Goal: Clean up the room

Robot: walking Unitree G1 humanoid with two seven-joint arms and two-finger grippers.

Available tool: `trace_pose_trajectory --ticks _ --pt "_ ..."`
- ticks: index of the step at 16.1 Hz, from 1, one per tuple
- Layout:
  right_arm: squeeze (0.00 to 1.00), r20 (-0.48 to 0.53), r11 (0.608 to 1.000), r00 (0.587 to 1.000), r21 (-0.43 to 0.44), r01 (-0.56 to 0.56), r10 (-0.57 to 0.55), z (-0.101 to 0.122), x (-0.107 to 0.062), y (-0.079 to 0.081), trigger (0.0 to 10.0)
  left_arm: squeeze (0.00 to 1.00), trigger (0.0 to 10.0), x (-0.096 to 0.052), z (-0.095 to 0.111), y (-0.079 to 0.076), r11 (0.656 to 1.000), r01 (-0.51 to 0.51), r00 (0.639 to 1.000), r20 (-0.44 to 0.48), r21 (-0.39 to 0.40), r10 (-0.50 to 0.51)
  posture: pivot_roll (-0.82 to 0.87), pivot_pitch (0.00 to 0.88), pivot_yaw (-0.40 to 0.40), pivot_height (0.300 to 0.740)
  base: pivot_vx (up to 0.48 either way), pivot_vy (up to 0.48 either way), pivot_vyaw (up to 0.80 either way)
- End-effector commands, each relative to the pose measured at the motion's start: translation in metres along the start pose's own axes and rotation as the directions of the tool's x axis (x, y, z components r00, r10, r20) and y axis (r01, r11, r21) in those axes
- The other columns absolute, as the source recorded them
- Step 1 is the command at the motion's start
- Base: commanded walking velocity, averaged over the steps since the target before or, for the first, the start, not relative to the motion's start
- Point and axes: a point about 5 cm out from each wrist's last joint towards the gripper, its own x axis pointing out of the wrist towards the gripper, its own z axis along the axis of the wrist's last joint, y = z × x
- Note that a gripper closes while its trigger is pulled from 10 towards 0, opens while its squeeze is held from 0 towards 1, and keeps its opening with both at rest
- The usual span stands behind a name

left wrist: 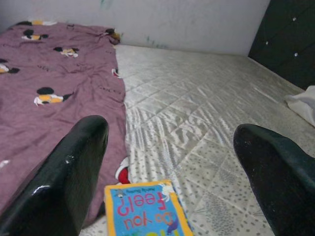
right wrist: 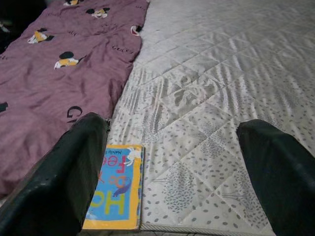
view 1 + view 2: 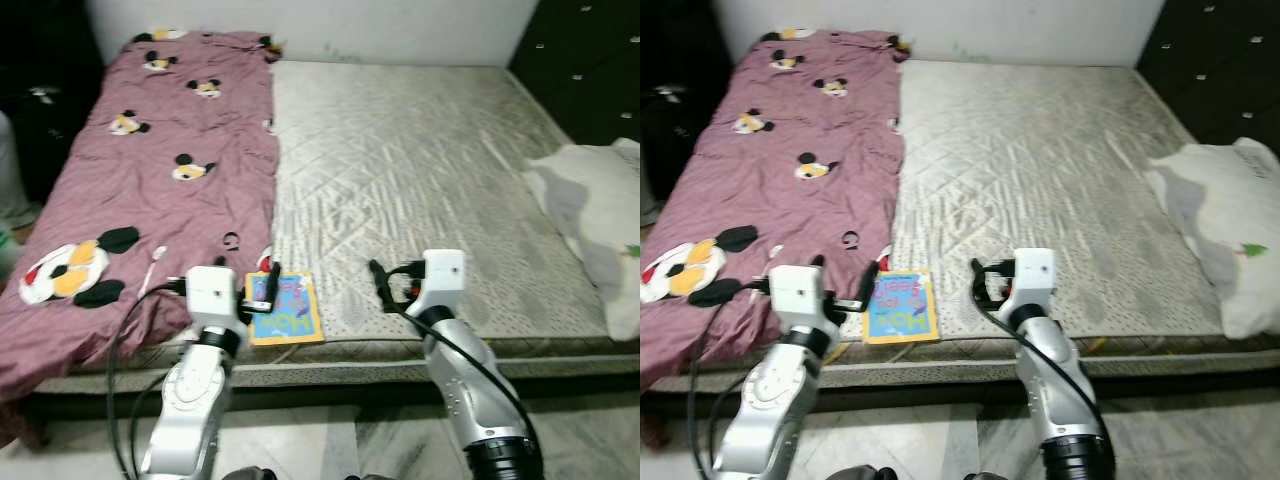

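A blue and yellow children's book [image 3: 285, 310] lies flat at the front edge of the grey quilted mattress [image 3: 420, 170], beside the hem of a maroon mouse-print blanket [image 3: 170, 160]. My left gripper [image 3: 258, 297] hovers at the book's left side, open with nothing between its fingers. In the left wrist view the book [image 1: 147, 211] lies just ahead of the wide-spread fingers [image 1: 74, 167]. My right gripper [image 3: 385, 285] hangs open above the bare mattress, a little to the right of the book. The right wrist view shows the book [image 2: 115, 194] near one finger [image 2: 69, 167].
A white pillow [image 3: 595, 215] lies on the mattress's right side. A dark headboard [image 3: 590, 60] stands at the far right, dark items at the far left. A white cable [image 3: 155, 262] rests on the blanket. Tiled floor [image 3: 330, 440] runs along the bed's front.
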Motion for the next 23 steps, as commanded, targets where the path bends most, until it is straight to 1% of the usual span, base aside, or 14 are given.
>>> trace_pose_trajectory --ticks 1,7,9,11,13,14,17,23 --pt "0.00 0.010 1.000 1.000 -0.012 0.017 -0.017 0.0027 -0.0008 -0.0057 10.0 0.00 10.0 0.0009 0.0019 -0.0039 1.000 0.014 1.000 0.007 -0.005 -0.014 -0.03 0.125 -0.047 0.740 0.285 0.000 0.00" --pt "0.00 0.010 1.000 1.000 -0.017 0.024 -0.024 0.0026 0.0003 -0.0058 10.0 0.00 10.0 -0.0002 0.0000 -0.0048 1.000 0.020 1.000 -0.004 -0.004 -0.020 -0.03 0.123 -0.046 0.740 0.278 0.000 0.00" --pt "0.00 0.009 0.999 1.000 -0.018 0.028 -0.028 0.0020 0.0002 -0.0068 10.0 0.00 10.0 -0.0006 -0.0006 -0.0030 1.000 0.013 1.000 -0.009 0.007 -0.013 -0.02 0.123 -0.045 0.740 0.000 0.000 0.00" --pt "0.00 0.008 0.999 0.999 -0.018 0.032 -0.032 0.0016 0.0006 -0.0072 10.0 0.00 10.0 0.0011 -0.0015 0.0019 0.996 -0.050 0.999 -0.009 0.071 0.051 -0.02 0.122 -0.044 0.740 0.000 0.000 0.00" --pt "0.00 0.007 0.999 0.999 -0.018 0.034 -0.033 0.0014 0.0008 -0.0073 10.0 0.00 10.0 0.0015 -0.0018 0.0022 0.997 -0.057 0.998 -0.009 0.054 0.057 -0.02 0.122 -0.044 0.740 0.000 0.000 0.00" --pt "0.00 -0.002 0.999 0.999 -0.014 0.040 -0.040 0.0000 0.0010 -0.0079 10.0 0.00 10.0 0.0014 -0.0015 0.0014 0.999 -0.046 0.999 -0.012 0.028 0.047 -0.02 0.121 -0.044 0.740 0.000 0.000 -0.51" --pt "0.00 -0.008 0.999 0.999 -0.016 0.047 -0.047 -0.0009 0.0013 -0.0089 10.0 0.00 10.0 0.0014 -0.0028 0.0009 0.999 -0.050 0.998 -0.025 0.011 0.050 -0.02 0.118 -0.044 0.740 0.000 0.452 -0.80" --pt "0.00 -0.005 0.999 0.999 -0.025 0.044 -0.044 -0.0008 0.0019 -0.0097 10.0 0.00 10.0 0.0026 -0.0018 -0.0010 0.999 -0.043 0.999 -0.012 0.016 0.044 -0.02 0.114 -0.047 0.740 0.000 0.462 0.00"
